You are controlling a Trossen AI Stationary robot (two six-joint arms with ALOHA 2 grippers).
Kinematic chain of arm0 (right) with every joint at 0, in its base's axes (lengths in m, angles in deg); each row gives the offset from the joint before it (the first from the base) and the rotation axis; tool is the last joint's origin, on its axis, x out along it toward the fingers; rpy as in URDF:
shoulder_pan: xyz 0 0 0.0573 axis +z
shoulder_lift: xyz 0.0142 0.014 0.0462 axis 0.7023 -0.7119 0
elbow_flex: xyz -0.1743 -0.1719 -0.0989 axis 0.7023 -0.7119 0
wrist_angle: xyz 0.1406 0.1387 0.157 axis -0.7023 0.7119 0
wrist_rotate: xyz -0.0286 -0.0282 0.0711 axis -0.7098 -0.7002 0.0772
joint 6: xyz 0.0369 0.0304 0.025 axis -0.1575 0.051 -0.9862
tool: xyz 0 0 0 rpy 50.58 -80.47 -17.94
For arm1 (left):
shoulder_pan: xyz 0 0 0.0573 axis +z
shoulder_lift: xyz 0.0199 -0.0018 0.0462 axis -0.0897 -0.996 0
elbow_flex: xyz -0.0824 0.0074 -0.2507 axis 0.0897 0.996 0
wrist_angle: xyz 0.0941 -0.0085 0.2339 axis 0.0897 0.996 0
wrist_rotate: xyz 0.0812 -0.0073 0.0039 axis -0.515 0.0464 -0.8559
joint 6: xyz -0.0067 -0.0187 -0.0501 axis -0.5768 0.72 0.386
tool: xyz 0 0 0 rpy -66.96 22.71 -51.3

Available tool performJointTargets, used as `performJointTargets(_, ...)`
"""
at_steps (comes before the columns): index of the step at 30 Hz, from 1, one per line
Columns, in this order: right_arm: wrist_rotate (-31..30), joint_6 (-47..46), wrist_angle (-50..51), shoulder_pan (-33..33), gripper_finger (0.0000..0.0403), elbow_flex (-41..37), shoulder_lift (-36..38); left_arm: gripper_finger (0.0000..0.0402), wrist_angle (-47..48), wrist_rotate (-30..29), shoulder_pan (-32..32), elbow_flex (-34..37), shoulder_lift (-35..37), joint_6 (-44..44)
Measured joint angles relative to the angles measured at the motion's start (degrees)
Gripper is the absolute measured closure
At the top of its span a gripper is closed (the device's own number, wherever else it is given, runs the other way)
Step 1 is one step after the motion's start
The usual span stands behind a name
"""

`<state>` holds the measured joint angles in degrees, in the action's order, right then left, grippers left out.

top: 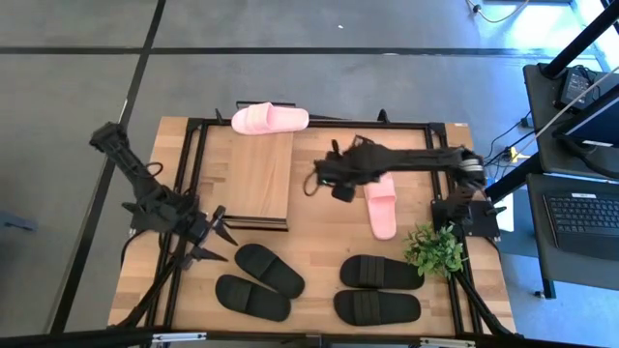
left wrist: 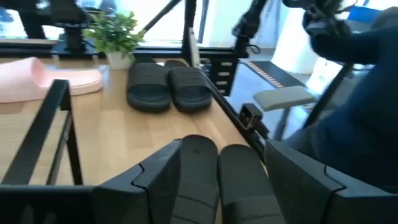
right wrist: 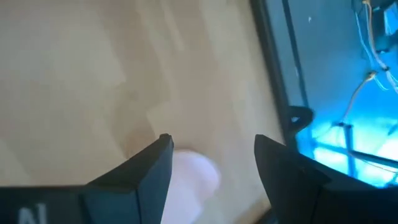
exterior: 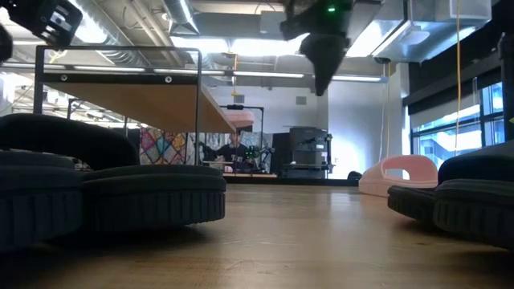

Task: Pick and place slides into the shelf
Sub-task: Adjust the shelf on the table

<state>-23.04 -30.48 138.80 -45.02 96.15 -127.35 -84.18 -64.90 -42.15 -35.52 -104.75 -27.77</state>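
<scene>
One pink slide (top: 270, 118) lies across the far end of the shelf (top: 261, 179). The other pink slide (top: 383, 208) lies sole down on the table to the shelf's right. My right gripper (top: 317, 182) hangs open above the table between the shelf and this slide, whose end (right wrist: 196, 177) shows below its fingers. Two pairs of black slides (top: 256, 282) (top: 377, 290) lie near the front edge. My left gripper (top: 221, 238) is open by the shelf's near left corner, pointing toward the nearer black pair (left wrist: 211, 174).
A small potted plant (top: 435, 249) stands at the table's right edge, just beyond the right black pair. A black metal frame (top: 193, 184) runs round the tabletop. Bare wood (top: 319, 237) lies between the shelf, the pink slide and the black pairs.
</scene>
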Motion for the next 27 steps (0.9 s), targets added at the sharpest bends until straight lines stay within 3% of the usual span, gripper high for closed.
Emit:
performJointTargets(5,0.0,-3.1,-9.3,4.2,0.0177,-11.5,9.4,0.0185,-1.6,-3.2,-4.9,-0.9,-2.2,-0.9)
performJointTargets(11,0.1,-5.3,-17.7,8.0,0.0177,-19.6,15.3,0.0185,-1.9,-5.5,-6.7,-4.8,-2.3,-0.5)
performJointTargets(17,1.6,-7.7,-19.1,11.5,0.0177,-24.2,15.9,0.0185,-4.3,-7.8,-6.6,-5.1,-6.1,4.0)
performJointTargets(22,1.6,-8.4,-20.1,13.1,0.0177,-28.7,15.9,0.0185,-10.8,-5.8,-6.7,-5.3,-12.2,5.1)
performJointTargets(27,1.6,-11.2,-22.5,13.4,0.0177,-33.8,15.8,0.0185,-11.0,-5.9,-6.7,-6.7,-17.1,6.4)
